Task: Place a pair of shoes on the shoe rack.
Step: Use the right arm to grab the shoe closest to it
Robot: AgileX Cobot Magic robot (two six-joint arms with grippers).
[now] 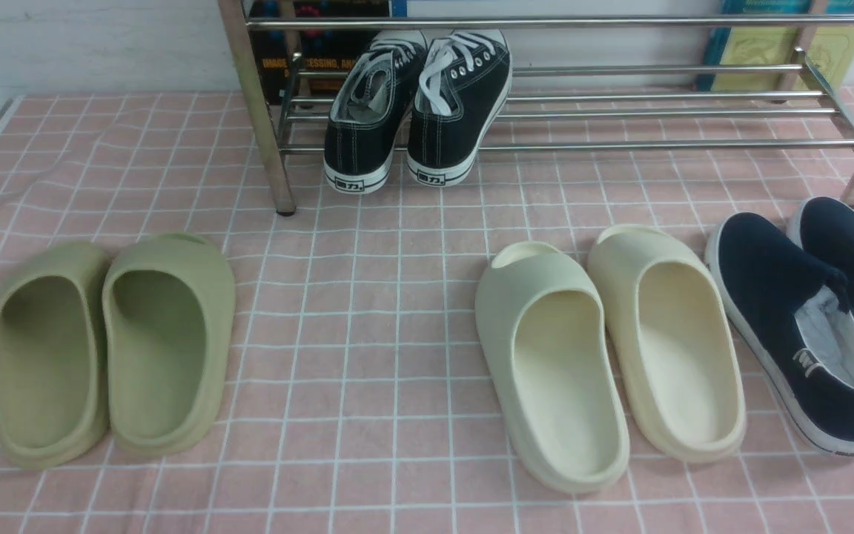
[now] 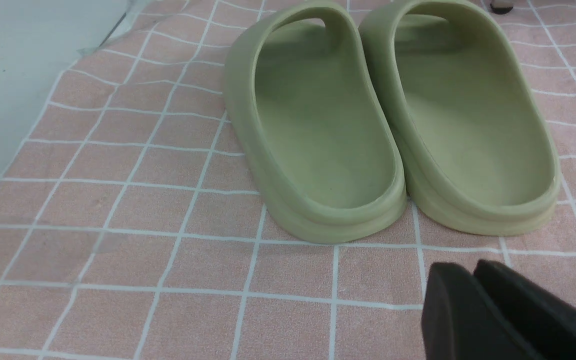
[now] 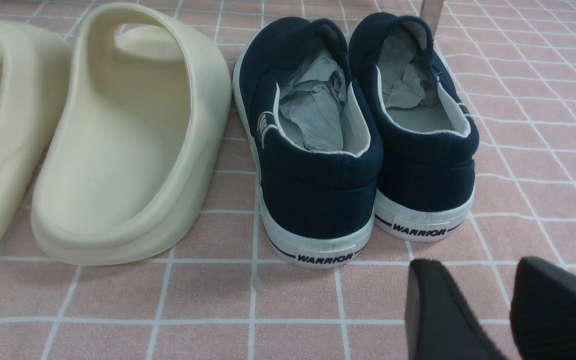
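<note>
Found the shoes (image 3: 328,185) on the cloth (image 1: 368,356), far right, just short of the rack (image 1: 620,113).
Judged them light and soft: canvas uppers stuffed with paper (image 3: 313,110), firmer at the rubber sole and heel, so best pinched at the heel collar, facing the right gripper (image 3: 478,270). Saw that gripper's fingers parted, holding nothing, near the heels; saw the left gripper (image 2: 468,272) closed and empty by the olive slippers (image 2: 318,140). Lost the outer shoe partly past the front view's edge; could not read the side logo (image 3: 264,122). Noted sneakers (image 1: 457,96) on the rack, bare bars to their right.
</note>
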